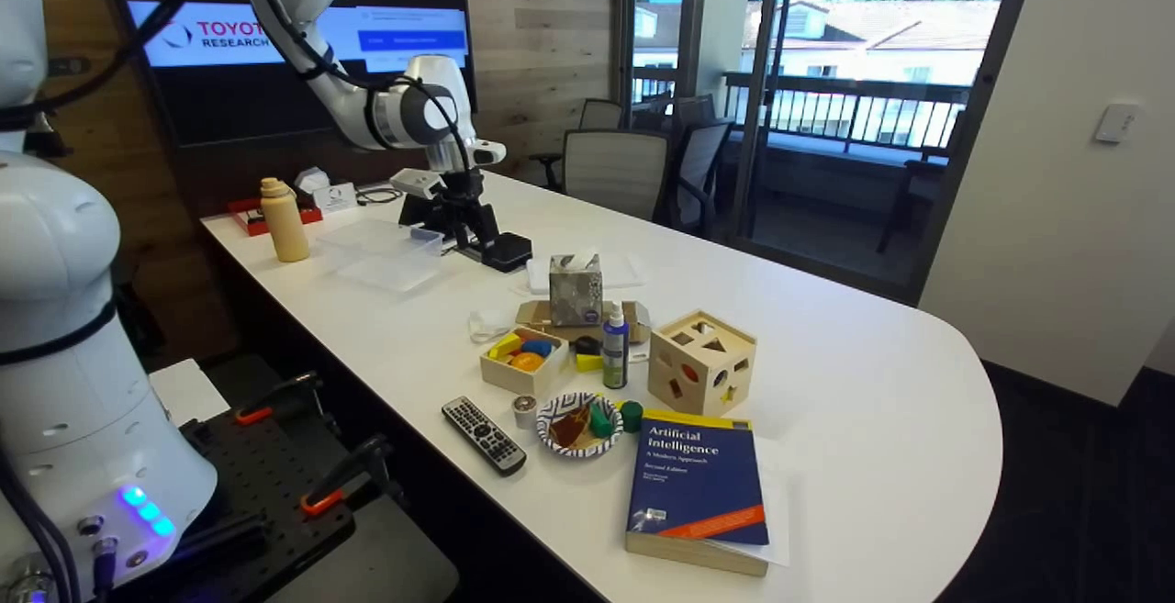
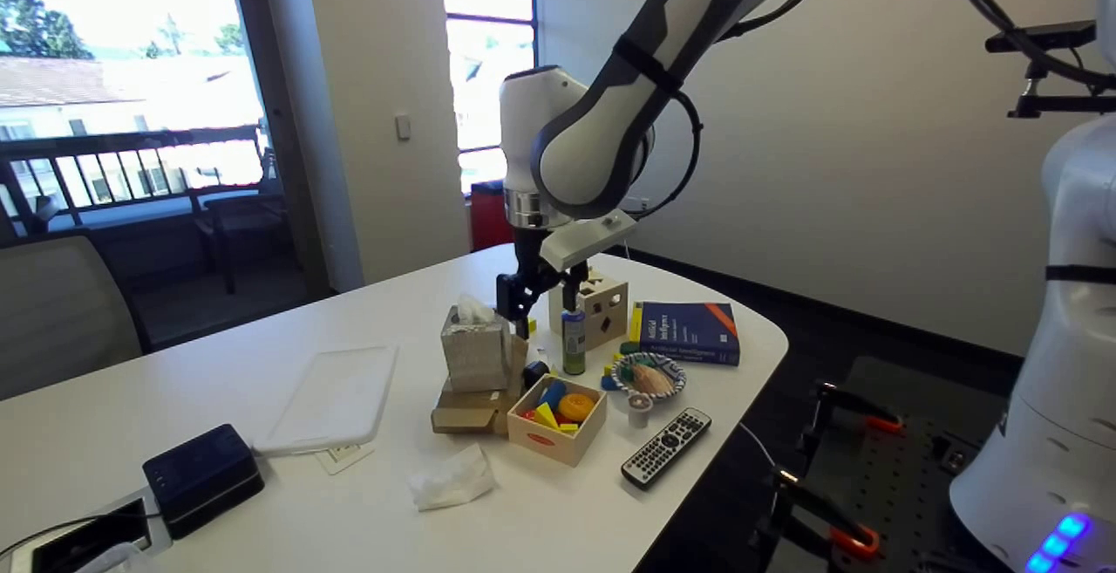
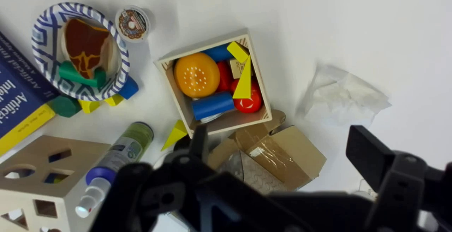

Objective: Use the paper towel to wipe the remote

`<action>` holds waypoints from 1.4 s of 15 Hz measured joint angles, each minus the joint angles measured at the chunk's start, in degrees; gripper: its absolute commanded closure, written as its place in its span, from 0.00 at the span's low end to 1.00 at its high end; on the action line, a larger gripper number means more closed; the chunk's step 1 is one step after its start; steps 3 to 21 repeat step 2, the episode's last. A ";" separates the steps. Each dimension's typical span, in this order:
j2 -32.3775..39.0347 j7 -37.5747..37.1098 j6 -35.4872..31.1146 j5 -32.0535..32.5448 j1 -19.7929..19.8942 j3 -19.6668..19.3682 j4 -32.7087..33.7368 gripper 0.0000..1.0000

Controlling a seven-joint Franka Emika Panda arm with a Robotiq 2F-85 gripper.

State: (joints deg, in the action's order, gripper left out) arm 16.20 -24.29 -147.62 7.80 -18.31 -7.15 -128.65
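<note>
The gripper (image 3: 279, 135) hangs over the table (image 1: 881, 438) with its fingers (image 3: 369, 150) spread wide; in the wrist view one stands near the middle and the other toward the right, and a cardboard box (image 3: 298, 150) shows in the gap between them. In an exterior view the arm (image 2: 580, 167) slants down from the upper right, bends hard at the wrist and drops close to upright, so that the fingers point down. A white housing (image 2: 588, 242) juts out at the wrist. In an exterior view the arm reaches out from its base (image 1: 92, 401), the forearm sloping away and the last link turned downward.

The remote (image 1: 484, 435) lies flat on the table, buttons up, near the edge on the base's side and well apart from the gripper. It is near a small cup (image 3: 132, 23) and a patterned bowl (image 3: 51, 36). The paper towel (image 3: 344, 96) lies crumpled on the table, apart from the wooden box (image 3: 178, 99) of coloured toys (image 3: 196, 75); in the wrist view it appears just past the tip of the finger on the right. In an exterior view the gripper shows just beside the tissue box (image 2: 473, 359), its height over the table hard to judge.
</note>
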 measured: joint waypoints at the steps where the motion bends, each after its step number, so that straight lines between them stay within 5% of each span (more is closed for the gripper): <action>1: -0.89 -0.03 0.01 0.00 0.73 0.49 -0.95 0.00; 21: -1.68 -0.58 0.09 0.21 1.24 0.77 -1.78 0.00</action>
